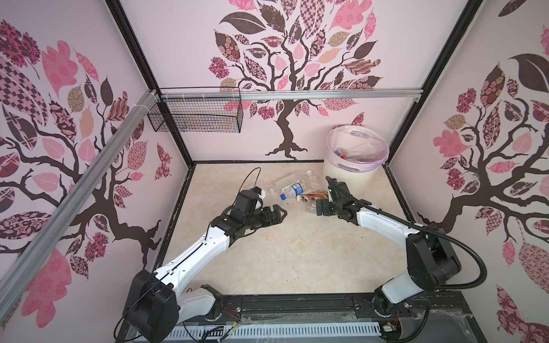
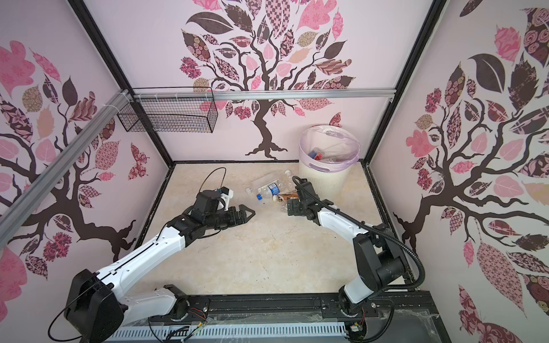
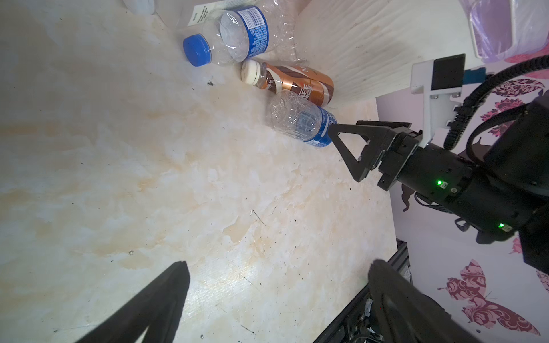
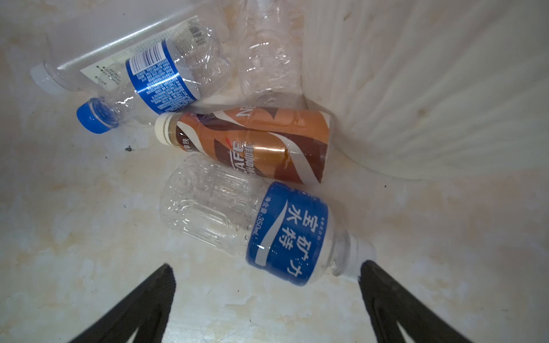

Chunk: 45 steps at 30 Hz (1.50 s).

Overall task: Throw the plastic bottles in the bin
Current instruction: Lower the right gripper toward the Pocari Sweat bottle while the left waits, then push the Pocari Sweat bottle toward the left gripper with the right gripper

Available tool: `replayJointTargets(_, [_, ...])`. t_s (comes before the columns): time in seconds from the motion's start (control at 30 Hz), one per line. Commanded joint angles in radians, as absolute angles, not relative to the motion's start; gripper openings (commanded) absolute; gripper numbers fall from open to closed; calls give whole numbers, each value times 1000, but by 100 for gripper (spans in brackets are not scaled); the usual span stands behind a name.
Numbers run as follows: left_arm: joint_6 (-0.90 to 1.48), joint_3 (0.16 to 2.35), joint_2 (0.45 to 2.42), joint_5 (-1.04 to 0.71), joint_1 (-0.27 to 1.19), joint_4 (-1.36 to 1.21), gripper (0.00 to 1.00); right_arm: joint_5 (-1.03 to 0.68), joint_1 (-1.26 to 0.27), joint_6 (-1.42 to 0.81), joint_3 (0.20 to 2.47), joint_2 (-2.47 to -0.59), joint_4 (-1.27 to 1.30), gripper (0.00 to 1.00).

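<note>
Right pincer (image 4: pixel 267 265) stands spread wide and empty, low over the surface (image 4: pixel 89 267). The near bottle (image 4: pixel 285 234) lies on its side just ahead of the tips. One tip sits right at this bottle's white cap, touching or just clear, I cannot tell which. Seen in a top view from this pincer, the brown bottle (image 1: pixel 313 196) lies at 11 o'clock, against the near one. The blue-cap bottle (image 1: pixel 292 190) and two more clear ones lie beyond it at 10 to 11 o'clock. The bin (image 1: pixel 350 175) stands at 1 o'clock, close by, with the heap crowded against its foot and some plastic already inside. Left pincer (image 1: pixel 280 210) hangs at 9 o'clock, also spread and empty, well apart from the heap. The step in hand looks like the approach to pick the near bottle, with five bottles yet to clear. The next move calls for shifting the right pincer so the jaws straddle the bottle's body instead of its cap end. Then it should lower, close, lift clear of the brown bottle, swing over the bin's rim and let go.
</note>
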State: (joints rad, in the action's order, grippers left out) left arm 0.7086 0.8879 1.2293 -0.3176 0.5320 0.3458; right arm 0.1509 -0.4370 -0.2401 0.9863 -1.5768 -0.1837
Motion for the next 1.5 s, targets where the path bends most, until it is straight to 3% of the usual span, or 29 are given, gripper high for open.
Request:
replayJointTargets(0.0, [716, 862, 1239, -336, 520, 323, 98, 133, -439, -247, 978, -1627, -164, 99])
replayJointTargets(0.33, [706, 869, 1268, -397, 456, 337, 98, 61, -450, -270, 1035, -1709, -235, 99])
replayJointTargets(0.67, [695, 828, 1240, -403, 396, 337, 98, -3, -542, -352, 1016, -1640, -251, 99])
replayJointTargets(0.97, [708, 811, 1254, -424, 396, 311, 98, 140, -533, -285, 1032, -1549, -276, 99])
replayJointTargets(1.47, [705, 800, 1227, -406, 396, 318, 98, -1, -533, -347, 1015, -1652, -241, 99])
